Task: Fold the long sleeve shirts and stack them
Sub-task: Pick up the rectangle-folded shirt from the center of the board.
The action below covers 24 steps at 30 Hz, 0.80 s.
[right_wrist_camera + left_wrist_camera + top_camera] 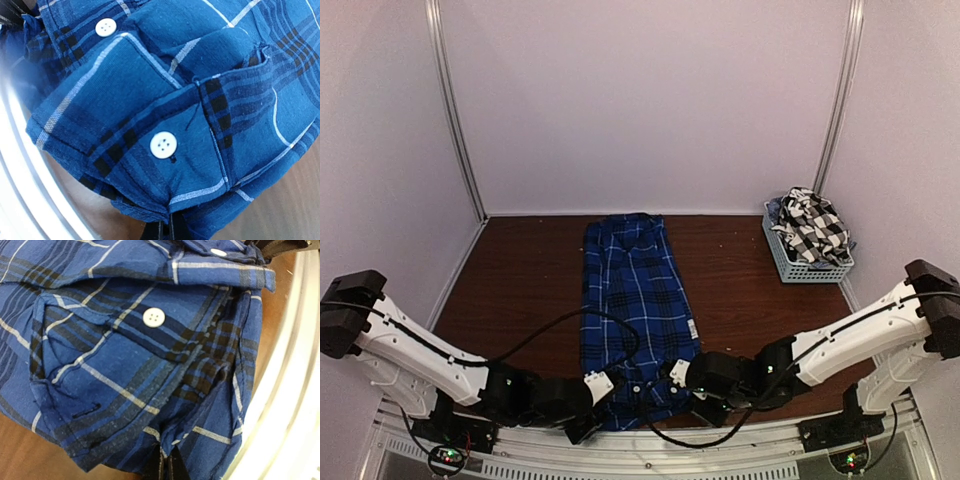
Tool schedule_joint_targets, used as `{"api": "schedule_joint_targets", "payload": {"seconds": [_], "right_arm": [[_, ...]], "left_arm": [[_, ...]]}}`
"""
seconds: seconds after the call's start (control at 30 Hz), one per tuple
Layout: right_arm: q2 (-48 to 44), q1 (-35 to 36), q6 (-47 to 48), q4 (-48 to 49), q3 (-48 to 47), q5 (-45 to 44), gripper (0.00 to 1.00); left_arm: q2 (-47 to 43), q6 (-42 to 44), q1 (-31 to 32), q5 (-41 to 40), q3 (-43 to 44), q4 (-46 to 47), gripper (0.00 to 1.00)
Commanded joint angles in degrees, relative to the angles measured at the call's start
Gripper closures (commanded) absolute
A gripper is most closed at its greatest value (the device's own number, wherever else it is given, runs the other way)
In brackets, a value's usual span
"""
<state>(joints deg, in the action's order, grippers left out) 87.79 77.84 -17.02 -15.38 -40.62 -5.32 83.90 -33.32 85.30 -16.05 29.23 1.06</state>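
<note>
The blue plaid shirt (635, 300) lies lengthwise down the middle of the table (520, 270). At the table's near edge the left gripper (603, 385) and right gripper (675, 372) pinch its near end. The check shirt (812, 225), apparently bunched, fills a grey basket (790, 262) at the table's far right.

I am looking at a dark brown wooden table (520, 270) lying between pale walls (650, 100). A small grey slotted basket (800, 270) is sitting on it at about two o'clock, close to the right wall. A silvery rail (650, 462) is running along the six o'clock edge. Two thin upright strips (455, 110), metal I think, are rising at eleven and one o'clock.
</note>
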Motion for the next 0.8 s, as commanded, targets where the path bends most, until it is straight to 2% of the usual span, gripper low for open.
{"api": "schedule_joint_targets", "payload": {"seconds": [0.0, 0.13, 0.3, 0.53, 0.67, 0.77], "right_arm": [[-2.8, 3.84, -5.32, -0.3, 1.17, 3.05, 1.0], [-5.49, 5.46, -8.65, -3.29, 0.09, 6.52, 1.0], [-9.16, 5.07, -7.65, -10.53, -5.2, 6.16, 1.0], [-5.14, -3.76, -0.06, -15.7, -14.48, 9.27, 1.0], [-1.76, -12.18, 4.5, -17.51, -20.84, 12.53, 1.0], [2.64, -18.32, 8.14, -19.62, -26.63, 15.87, 1.0]], "left_arm": [[1.42, -4.1, 3.86, 3.88, 2.26, -5.96, 1.0], [-0.62, -4.69, 5.31, 7.88, 5.25, -9.07, 1.0], [-8.96, -4.38, 3.28, 8.28, 6.35, -13.07, 1.0], [-22.42, 0.5, -11.63, 15.99, 4.5, -12.24, 1.0], [-24.98, 4.05, -21.32, 21.44, 5.71, -13.15, 1.0], [-23.61, 6.65, -28.26, 24.15, 6.84, -12.25, 1.0]]}}
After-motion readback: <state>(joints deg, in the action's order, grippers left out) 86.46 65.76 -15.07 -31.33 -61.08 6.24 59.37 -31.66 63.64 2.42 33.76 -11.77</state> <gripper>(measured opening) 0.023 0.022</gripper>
